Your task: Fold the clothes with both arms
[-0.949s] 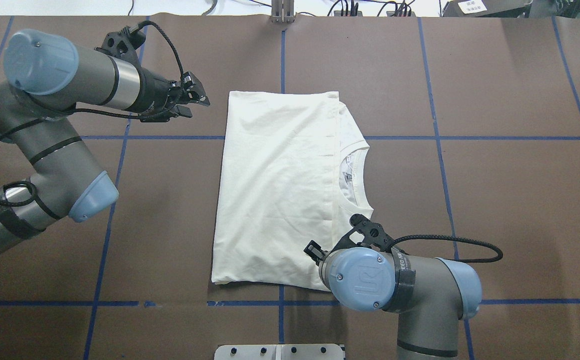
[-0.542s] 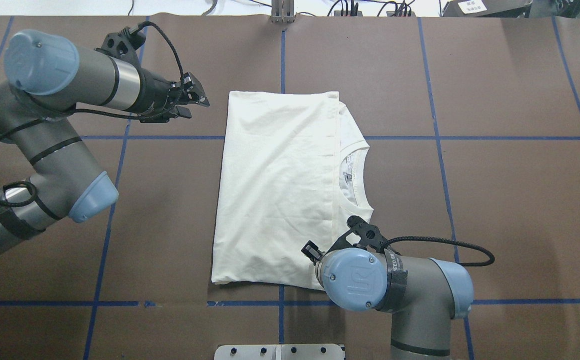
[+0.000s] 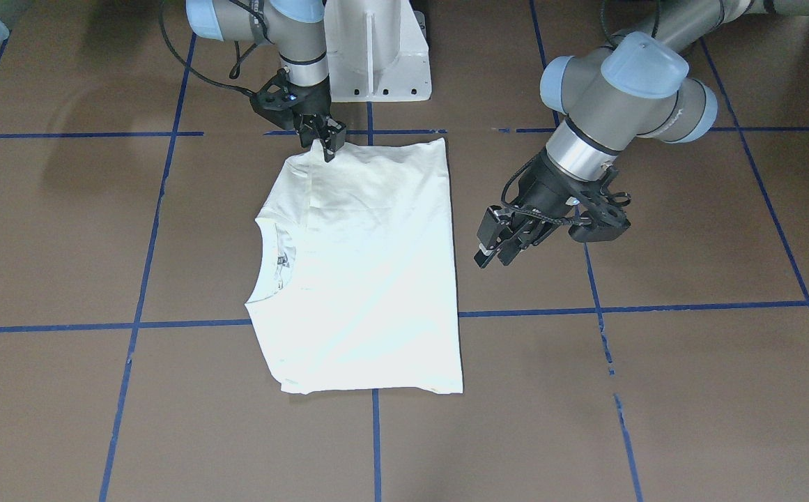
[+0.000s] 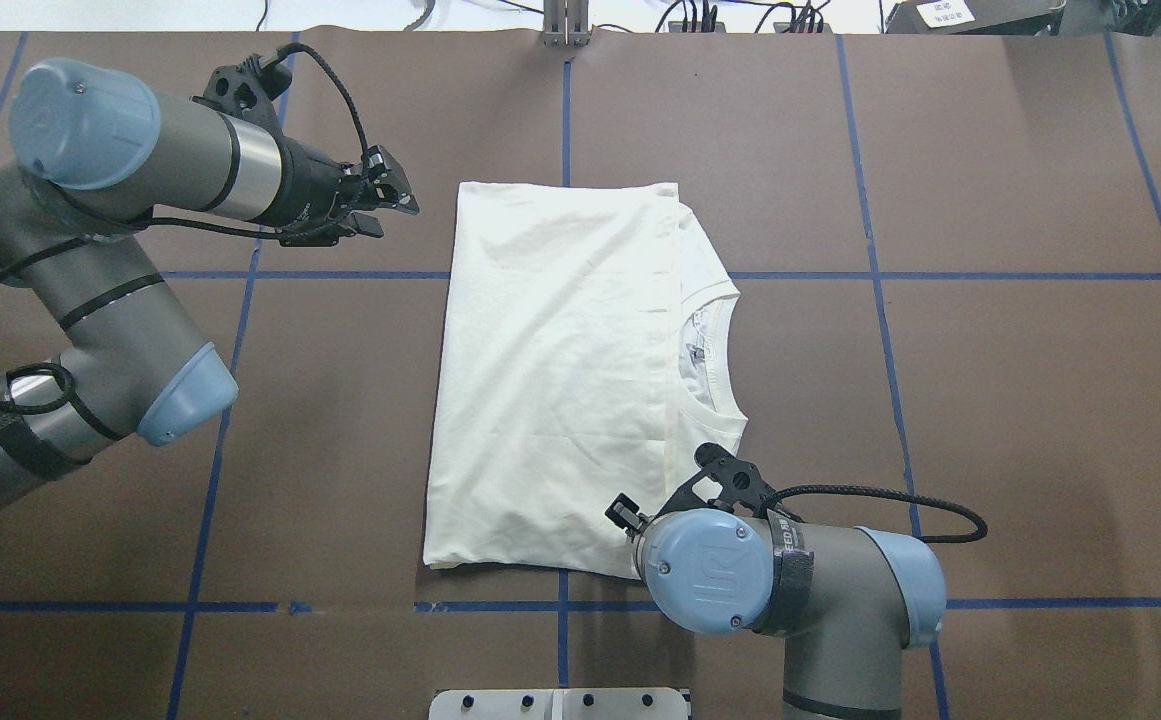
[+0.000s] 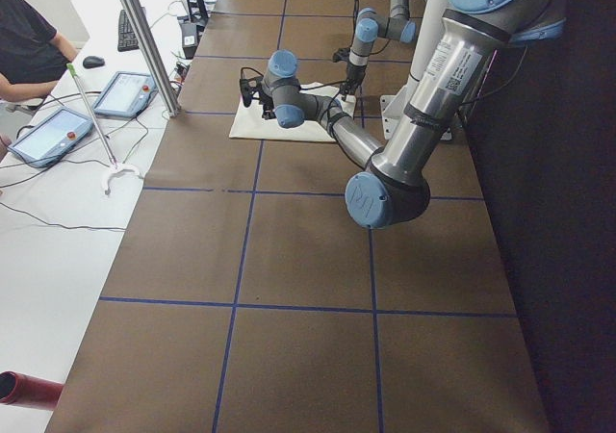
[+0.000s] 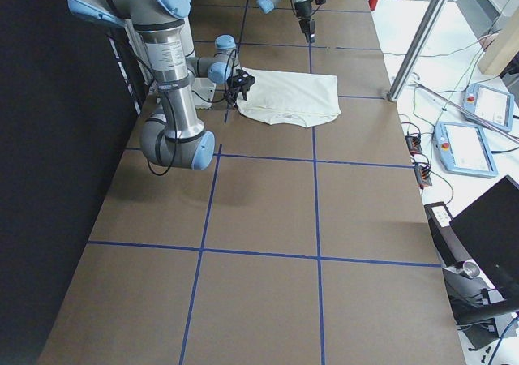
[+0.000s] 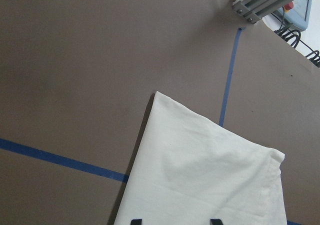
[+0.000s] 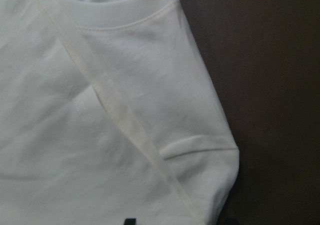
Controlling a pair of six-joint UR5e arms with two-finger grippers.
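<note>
A brown bench (image 4: 1020,430), gridded with blue tape lines (image 4: 990,275), is carrying a folded cream-white T-shirt (image 4: 550,380) that is lying flat near its middle, the collar (image 4: 725,300) facing the robot's right. A white pedestal base (image 3: 376,63) is standing at the robot's edge, near the shirt.

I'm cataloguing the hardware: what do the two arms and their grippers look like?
The left arm and right arm are grey metal tubes with light-blue joint caps. The left gripper and right gripper are black, two-fingered, with black braided cables.
</note>
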